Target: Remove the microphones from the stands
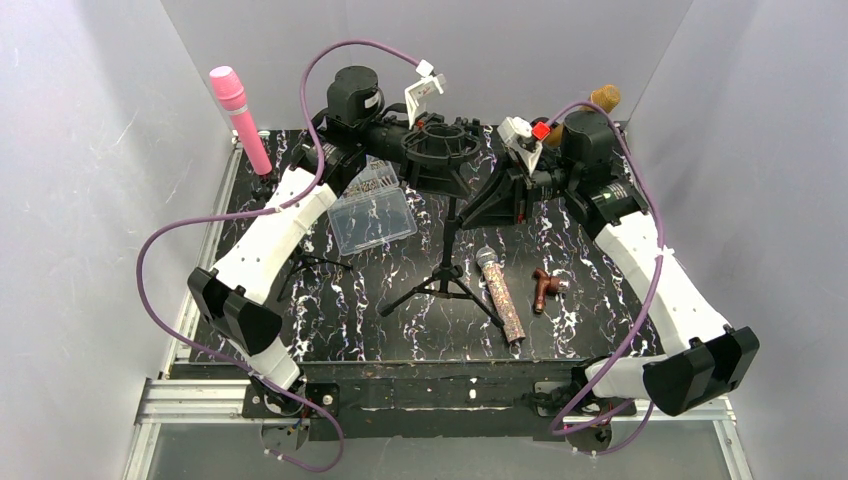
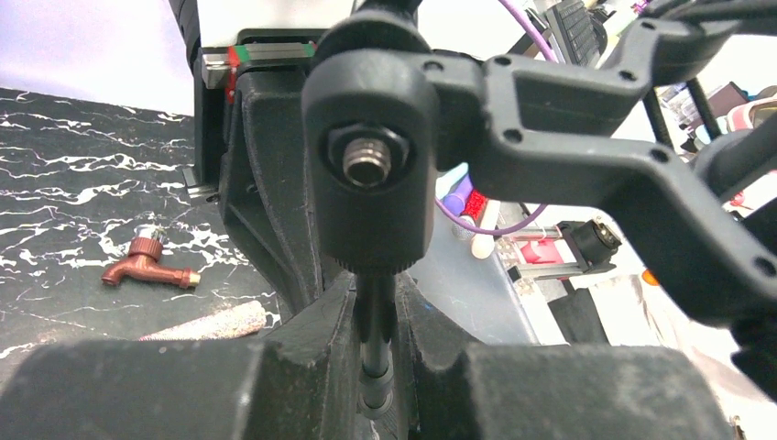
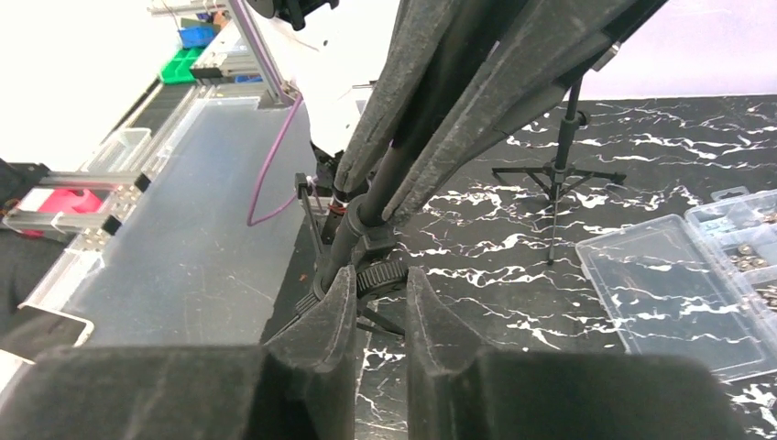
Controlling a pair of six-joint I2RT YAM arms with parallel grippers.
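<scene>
Top view: the glittery microphone [image 1: 500, 296] lies flat on the table [image 1: 330, 300], at about 4 o'clock from the stand [image 1: 450, 245], right by one tripod leg. A brown faucet [image 1: 545, 288] sits at the microphone's 3 o'clock, and a clear box [image 1: 372, 216] at the stand's 10.

Left wrist view: the left gripper [image 2: 374, 307] is pinched nearly closed on the stand's thin pole, just under the mount.

Right wrist view: the right gripper [image 3: 378, 289] has only a narrow gap and squeezes the pole at its collar.
</scene>
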